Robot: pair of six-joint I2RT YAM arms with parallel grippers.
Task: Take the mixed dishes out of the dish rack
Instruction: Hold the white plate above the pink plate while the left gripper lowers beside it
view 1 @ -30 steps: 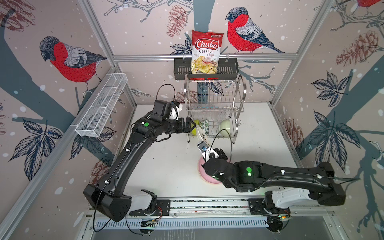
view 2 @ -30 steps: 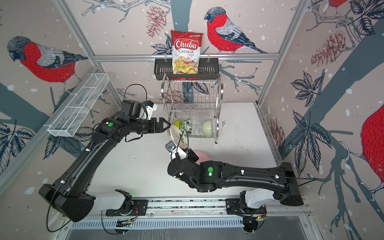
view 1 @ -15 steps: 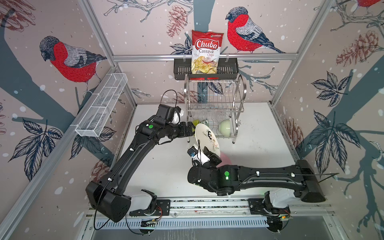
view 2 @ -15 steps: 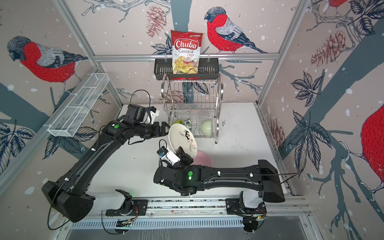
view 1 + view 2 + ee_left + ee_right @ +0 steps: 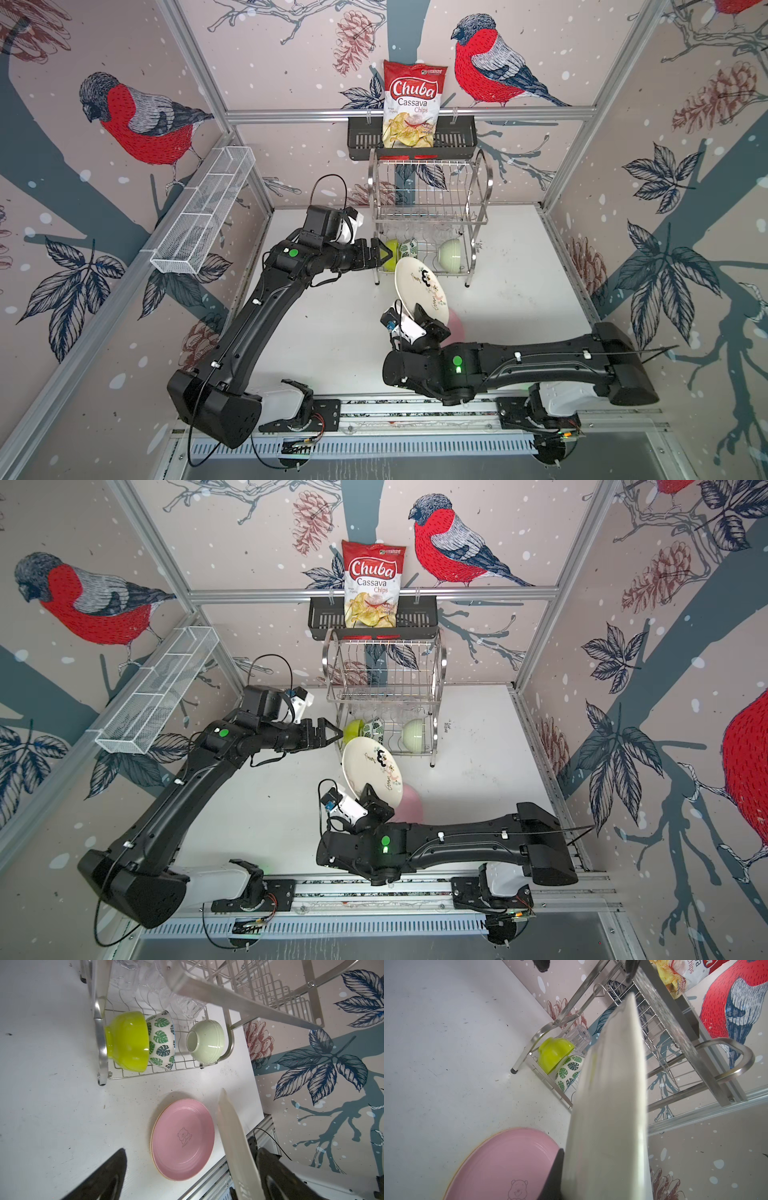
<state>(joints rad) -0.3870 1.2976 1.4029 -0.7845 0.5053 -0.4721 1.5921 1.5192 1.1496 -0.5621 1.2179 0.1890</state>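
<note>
Plates all out of dish rack (image 5: pixel 430 208): pink plate (image 5: pixel 182 1138) flat on table (image 5: pixel 332 324) atop tan plate (image 5: pixel 154 1132). The cream plate (image 5: pixel 419 291) is clamped edge-on in right gripper (image 5: pixel 422 313) above them (not yet set down). Left gripper (image 5: pixel 384 255) spread wide, empty, beside lime bowl (image 5: pixel 126 1041). That, leaf-print bowl (image 5: pixel 162 1043), pale green bowl (image 5: pixel 205 1043) and tumblers (image 5: pixel 187 1005) yet to unload.

Only a thin rim of the tan plate (image 5: pixel 153 1140) shows, rest hidden under the pink plate (image 5: pixel 182 1138). Right wrist view: cream plate (image 5: pixel 608 1115) blurred and cut off by the edge; left wrist view: tumblers (image 5: pixel 188 1006) blurry, cropped, count unclear.
</note>
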